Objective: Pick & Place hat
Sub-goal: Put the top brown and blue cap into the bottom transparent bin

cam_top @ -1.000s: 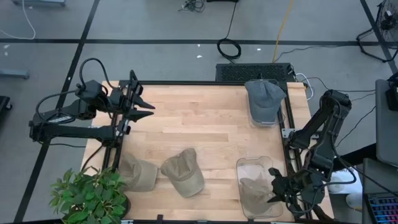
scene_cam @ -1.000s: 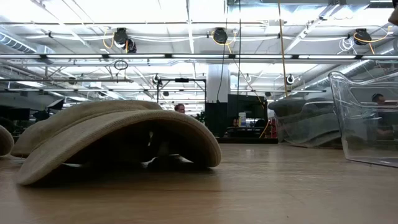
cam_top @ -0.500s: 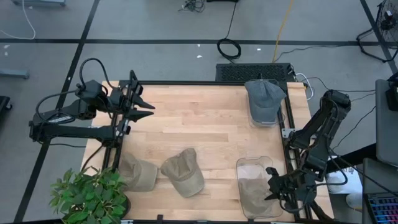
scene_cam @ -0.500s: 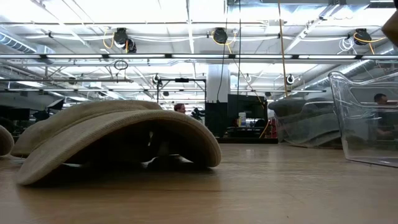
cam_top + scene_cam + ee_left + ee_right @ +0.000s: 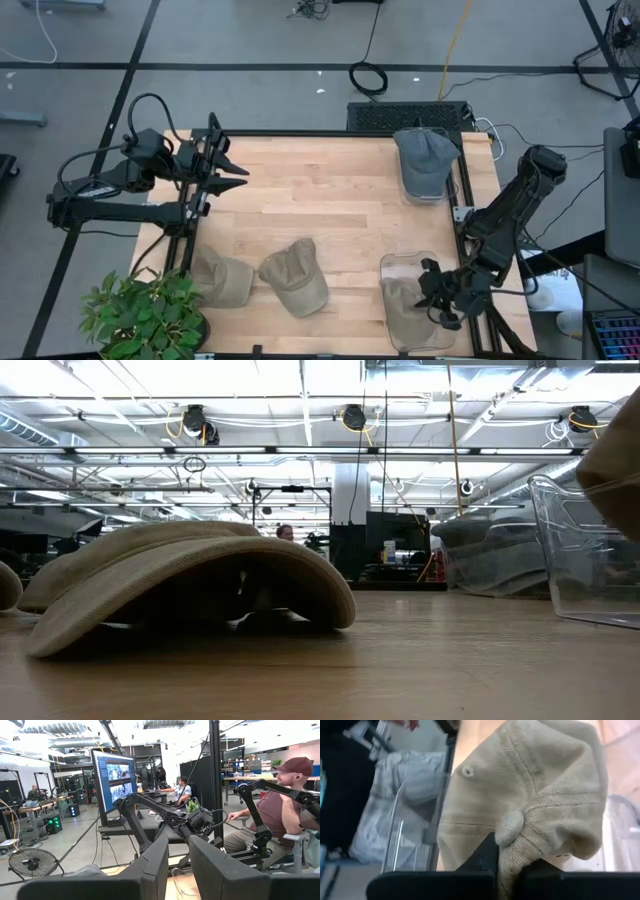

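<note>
right gripper (image 5: 432, 296): at 5 o'clock of table, over the clear bin (image 5: 392, 268), clamped on a beige hat (image 5: 530, 805) | hat: ribbed cloth, top button, crumpled, hanging in the bin | left gripper (image 5: 236, 170): at 10 o'clock, fingers apart, holding nothing

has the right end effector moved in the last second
Yes. The right end effector, shut on the tan fabric hat, has shifted left over the clear plastic bin.

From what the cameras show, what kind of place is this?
Most likely a robotics lab in a large industrial hall. Beyond the wooden table the low view shows exposed ceiling pipes and lamps; the left wrist view shows a monitor, further robot arms and seated people.
</note>
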